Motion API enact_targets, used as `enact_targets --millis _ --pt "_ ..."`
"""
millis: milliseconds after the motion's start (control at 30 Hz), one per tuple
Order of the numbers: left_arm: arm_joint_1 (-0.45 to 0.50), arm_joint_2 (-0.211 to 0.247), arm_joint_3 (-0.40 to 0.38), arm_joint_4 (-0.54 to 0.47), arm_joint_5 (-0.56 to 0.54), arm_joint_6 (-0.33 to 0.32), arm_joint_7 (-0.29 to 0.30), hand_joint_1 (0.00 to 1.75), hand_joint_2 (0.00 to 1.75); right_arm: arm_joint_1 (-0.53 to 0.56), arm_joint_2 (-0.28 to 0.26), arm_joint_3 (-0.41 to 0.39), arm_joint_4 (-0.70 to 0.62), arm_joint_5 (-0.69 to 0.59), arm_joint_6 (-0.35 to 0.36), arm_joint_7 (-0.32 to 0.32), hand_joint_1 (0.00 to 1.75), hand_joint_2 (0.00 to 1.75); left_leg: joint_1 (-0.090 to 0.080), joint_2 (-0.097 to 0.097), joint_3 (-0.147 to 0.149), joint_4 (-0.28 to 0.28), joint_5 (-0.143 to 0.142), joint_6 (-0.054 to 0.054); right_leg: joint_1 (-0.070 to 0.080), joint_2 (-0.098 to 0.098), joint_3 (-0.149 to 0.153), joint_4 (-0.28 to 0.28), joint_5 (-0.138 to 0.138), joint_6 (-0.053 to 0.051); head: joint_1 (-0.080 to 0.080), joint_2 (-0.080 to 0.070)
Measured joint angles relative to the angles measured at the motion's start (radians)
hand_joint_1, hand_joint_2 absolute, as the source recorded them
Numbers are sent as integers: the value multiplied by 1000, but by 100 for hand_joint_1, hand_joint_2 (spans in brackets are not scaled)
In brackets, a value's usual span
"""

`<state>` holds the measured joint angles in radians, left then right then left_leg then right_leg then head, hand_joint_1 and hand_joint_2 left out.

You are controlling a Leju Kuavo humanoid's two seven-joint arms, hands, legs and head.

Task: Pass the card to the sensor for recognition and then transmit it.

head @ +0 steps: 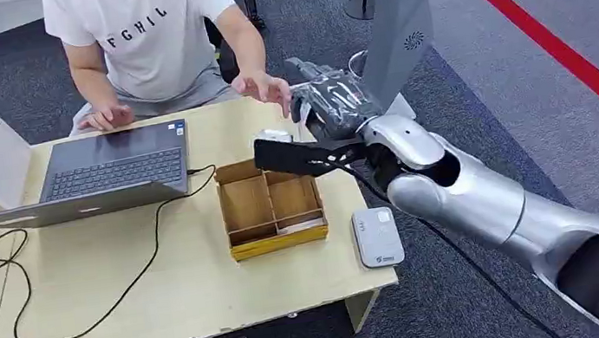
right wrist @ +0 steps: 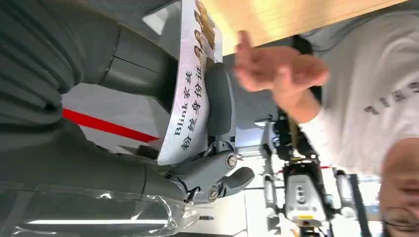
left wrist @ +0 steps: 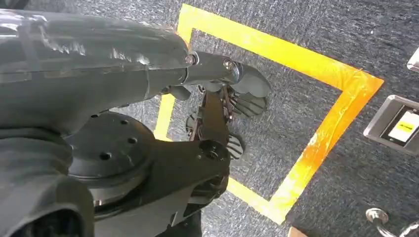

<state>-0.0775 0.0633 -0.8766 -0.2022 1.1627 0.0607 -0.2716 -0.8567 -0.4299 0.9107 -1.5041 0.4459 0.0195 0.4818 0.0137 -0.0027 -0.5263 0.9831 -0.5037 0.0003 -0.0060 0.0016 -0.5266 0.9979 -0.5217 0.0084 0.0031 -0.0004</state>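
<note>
Sensor [head: 377, 236] on the near table edge, well behind the right hand [head: 331, 99]. That hand pinches the card [right wrist: 190, 89] beyond the wooden box [head: 271, 205]; person's hand [head: 263, 86] reaches in. Likely handover left. Left hand [left wrist: 222, 113] empty, fingers loosely apart

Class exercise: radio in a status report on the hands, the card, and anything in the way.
Right hand grips the card, raised near the table's far edge. Left hand hangs over the floor, holding nothing. Person's hand open close by the card; nothing between them.
</note>
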Motion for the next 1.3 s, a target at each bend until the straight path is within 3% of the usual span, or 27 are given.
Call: enact_targets --millis 33,300,500,700,733,767,800,900,933,1167,1300 --pt "-4 0 0 0 0 1 1 0 0 -43 33 50 16 -14 0 -5 175 175 0 -2 0 0 0 0 0 -2 0 0 0 0 0 0" --pt "-5 2 -14 0 -14 -1 1 0 0 -181 126 199 140 -56 1 -16 175 175 0 0 0 0 0 0 0 0 -2 1 0 0 -1 0" --pt "-3 2 -17 0 -14 0 1 0 0 -209 177 248 220 -78 -7 -37 175 175 0 -3 -1 0 0 0 0 -2 -1 1 0 0 -1 0" --pt "-3 3 -17 0 -11 3 10 0 0 -217 193 283 284 -82 -19 -50 175 175 -1 -3 -1 0 0 0 -1 -2 -1 1 0 0 0 0" --pt "-3 3 -17 0 -10 5 11 0 0 -217 193 286 290 -82 -20 -51 31 175 -1 -3 -1 0 0 0 -1 -2 -1 1 0 0 0 0" --pt "-3 3 -17 0 -10 6 11 0 0 -217 193 291 297 -82 -21 -51 31 175 -1 -3 -1 0 0 0 -1 -2 -1 1 0 0 0 0" --pt "-3 3 -17 0 -10 6 12 0 0 -217 193 296 303 -82 -21 -51 0 0 -1 -3 -1 0 0 0 -1 -2 -2 1 0 0 0 0" --pt "-3 5 -17 1 -10 10 13 0 0 -217 193 303 312 -84 -33 -53 0 0 0 -3 0 1 0 0 0 -1 -2 1 0 0 0 0" --pt "-3 5 -17 1 -11 10 14 0 0 -217 193 303 315 -85 -40 -54 0 0 0 -3 15 1 0 0 0 -2 -2 1 0 0 0 0" --pt "-2 5 -17 1 -10 10 14 0 0 -216 191 309 320 -94 -57 -71 0 0 0 -2 13 2 3 -2 0 -1 -4 2 1 0 0 0" --pt "-1 5 -17 1 2 11 14 0 0 -195 172 306 298 -76 -91 -43 0 0 0 -2 14 2 3 -2 0 -1 -3 2 2 -1 0 0"
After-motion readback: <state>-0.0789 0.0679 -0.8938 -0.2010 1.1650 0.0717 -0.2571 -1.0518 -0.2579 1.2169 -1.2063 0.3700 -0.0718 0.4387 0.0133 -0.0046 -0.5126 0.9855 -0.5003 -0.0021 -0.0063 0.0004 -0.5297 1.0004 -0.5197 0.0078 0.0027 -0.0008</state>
